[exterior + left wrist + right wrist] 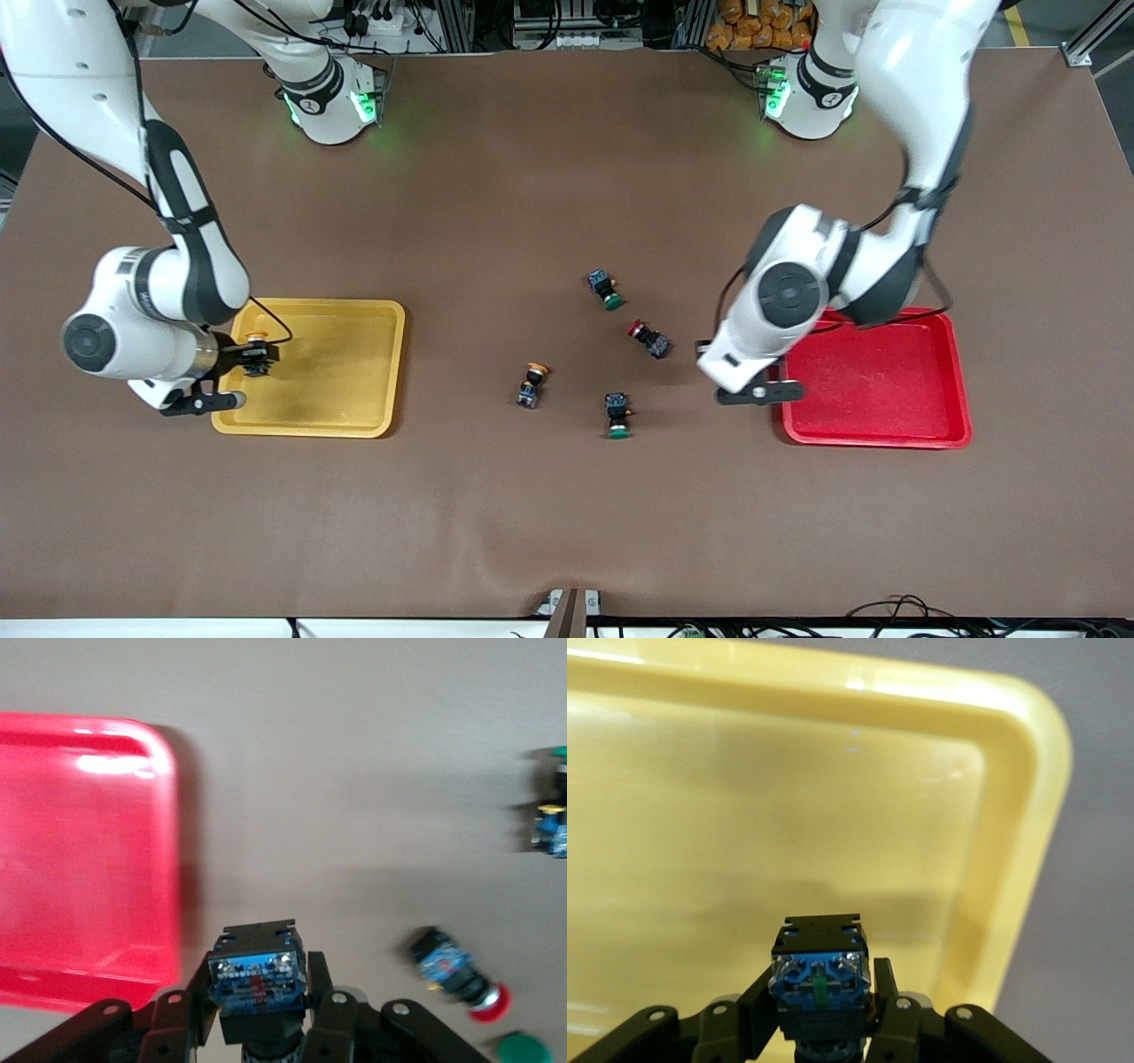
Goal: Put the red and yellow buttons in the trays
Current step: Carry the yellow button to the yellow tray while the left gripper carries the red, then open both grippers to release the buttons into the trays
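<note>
Two grippers (256,354) (259,1014) clamp buttons near tray (372,372) (961,390) rims.

yellow tray (354,416) floor bare | four buttons (613,289) cluster mid-table

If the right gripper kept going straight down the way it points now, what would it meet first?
Most likely the floor of the yellow tray. The right gripper is shut on a yellow-capped button over the tray, and nothing shows in between; its height above the tray is unclear.

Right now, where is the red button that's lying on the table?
In the front view, the red button lies mid-table between two green-capped buttons, toward the red tray.
</note>
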Tool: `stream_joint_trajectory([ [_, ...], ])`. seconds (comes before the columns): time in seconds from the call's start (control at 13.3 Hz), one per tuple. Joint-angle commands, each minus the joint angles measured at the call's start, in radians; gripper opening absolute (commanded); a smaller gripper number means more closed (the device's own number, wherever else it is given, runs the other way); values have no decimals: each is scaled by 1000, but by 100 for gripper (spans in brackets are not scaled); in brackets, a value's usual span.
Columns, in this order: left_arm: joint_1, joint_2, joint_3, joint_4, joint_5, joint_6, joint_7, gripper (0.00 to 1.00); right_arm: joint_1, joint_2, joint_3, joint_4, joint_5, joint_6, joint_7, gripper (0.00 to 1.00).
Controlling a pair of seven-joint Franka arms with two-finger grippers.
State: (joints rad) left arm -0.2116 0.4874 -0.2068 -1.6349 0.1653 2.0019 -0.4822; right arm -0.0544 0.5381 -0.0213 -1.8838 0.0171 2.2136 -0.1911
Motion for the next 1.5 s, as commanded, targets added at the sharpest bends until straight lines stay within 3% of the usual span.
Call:
stream_joint_trajectory([
  [0.0,113,-96,-9,-87,11,-18,170,0,4,2,1,-21,1,32,4,0],
  [0.23,275,-130,-16,-135,10,-15,406,0,2,9,1,-21,1,37,4,0],
  [0.3,328,-125,-16,-137,10,-6,483,0,2,11,1,-21,1,35,4,32],
  [0.38,363,-118,-16,-135,10,6,532,0,2,14,0,-21,1,32,4,83],
  [0.45,404,-110,-16,-141,10,27,566,0,4,14,0,-20,1,29,4,100],
  [0.6,455,-69,-16,-154,10,84,618,0,7,0,1,-9,1,-9,5,100],
  [0.83,506,9,-14,-154,10,164,671,0,10,-73,6,96,3,-206,7,100],
  [0.98,521,65,-14,-154,10,213,672,0,28,-95,8,254,29,-402,33,100],
  [1.13,532,95,-14,-154,11,239,672,0,73,-87,6,427,134,-569,144,100],
  [1.43,531,146,-13,-152,10,270,671,0,259,-17,6,584,168,-562,523,100],
])
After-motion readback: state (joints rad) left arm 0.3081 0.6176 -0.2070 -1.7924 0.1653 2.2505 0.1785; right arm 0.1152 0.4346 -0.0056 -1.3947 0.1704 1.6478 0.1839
